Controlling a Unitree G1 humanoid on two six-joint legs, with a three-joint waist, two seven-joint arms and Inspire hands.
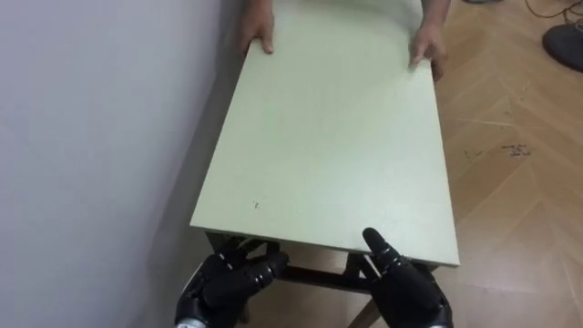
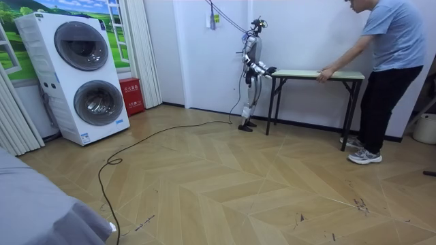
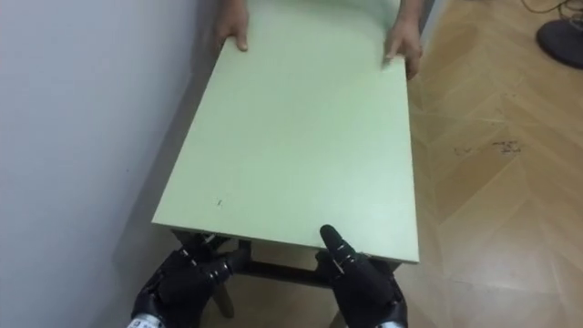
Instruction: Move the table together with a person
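Probably a home laundry corner: stacked washing machines, curtains, herringbone wood floor, white walls, one with a green landscape mural.

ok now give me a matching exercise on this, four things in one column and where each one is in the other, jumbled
1 table
2 person's hands
3 left hand
4 right hand

a thumb on the table's near edge
b on the two long edges
c beside the wall
d under the near edge, wall side

Pairs: 1-c, 2-b, 3-d, 4-a
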